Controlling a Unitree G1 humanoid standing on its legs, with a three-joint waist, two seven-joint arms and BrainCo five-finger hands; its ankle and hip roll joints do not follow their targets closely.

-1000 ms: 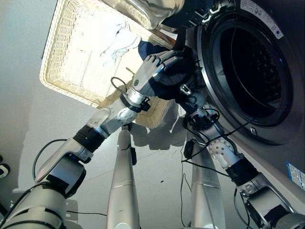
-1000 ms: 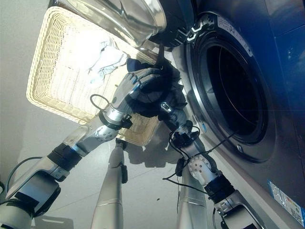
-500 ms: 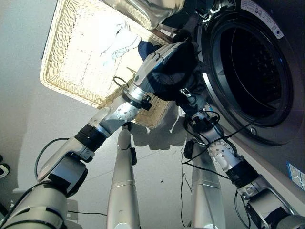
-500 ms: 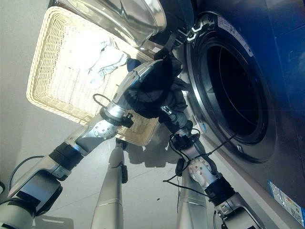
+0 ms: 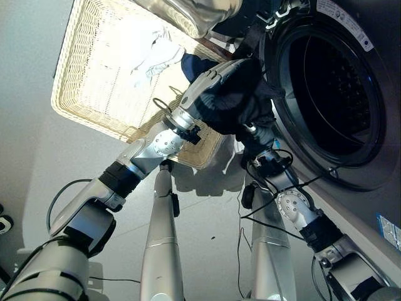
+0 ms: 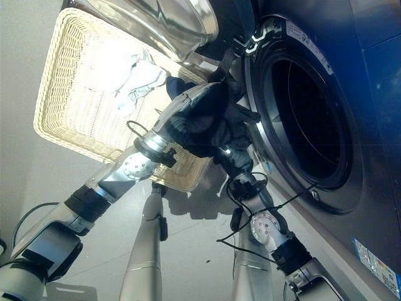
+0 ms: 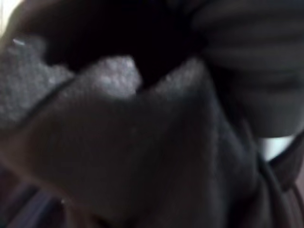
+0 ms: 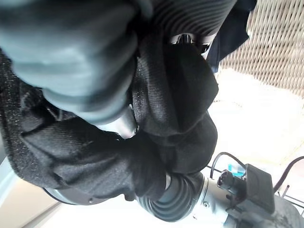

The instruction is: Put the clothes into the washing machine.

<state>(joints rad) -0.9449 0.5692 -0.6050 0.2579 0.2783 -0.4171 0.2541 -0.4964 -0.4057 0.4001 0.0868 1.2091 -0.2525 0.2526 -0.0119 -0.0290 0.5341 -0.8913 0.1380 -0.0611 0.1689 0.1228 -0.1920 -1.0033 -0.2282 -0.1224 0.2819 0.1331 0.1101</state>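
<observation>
Dark cloth (image 7: 142,156) lies very close to the camera. Its surface is a coarse grey-black weave, paler and grainy where light falls on a raised fold near the middle and along one edge. Behind that fold the cloth sinks into a deep black hollow. A rounded, dark ribbed form (image 7: 247,61) sits in one corner, pressed against the cloth; it is probably the cover of the left hand, though the view is too blurred to be sure. A small bright patch (image 7: 275,145) shows between the ribbed form and a fold of cloth.
</observation>
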